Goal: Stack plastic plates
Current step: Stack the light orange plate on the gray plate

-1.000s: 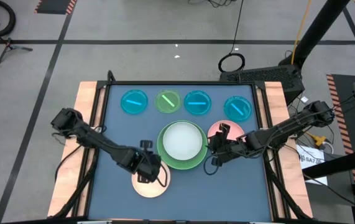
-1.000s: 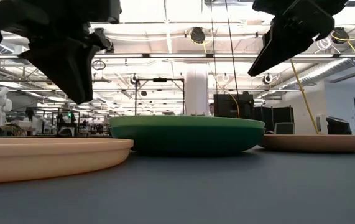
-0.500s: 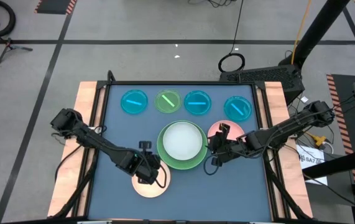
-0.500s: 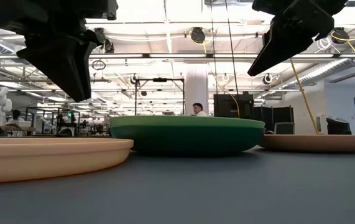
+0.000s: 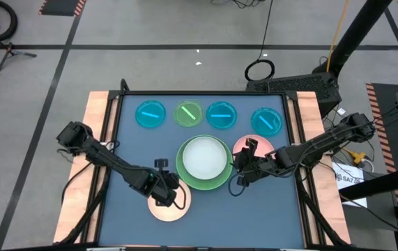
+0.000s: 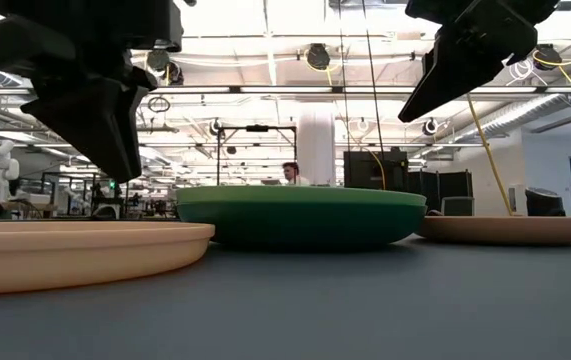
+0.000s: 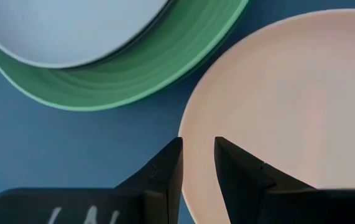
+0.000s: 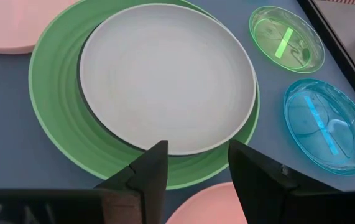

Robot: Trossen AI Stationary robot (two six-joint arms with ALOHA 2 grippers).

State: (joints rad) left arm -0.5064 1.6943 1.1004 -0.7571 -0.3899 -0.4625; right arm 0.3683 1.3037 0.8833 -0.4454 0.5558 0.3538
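Risk sits at the cream plate [image 5: 169,206] by the table's [image 5: 268,216] near edge, where the left gripper [image 7: 197,163], jaws narrowly parted above its rim, could skid it away, while the right gripper [image 8: 196,167] waits spread beside the central stack [image 5: 203,162].

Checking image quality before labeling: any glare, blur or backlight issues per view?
Low view: bright ceiling lights backlight both grippers into silhouettes, the left gripper especially. Left wrist view: fingers soft, cream plate evenly lit. Right wrist view: sharp, mild reflections in the cyan plate.
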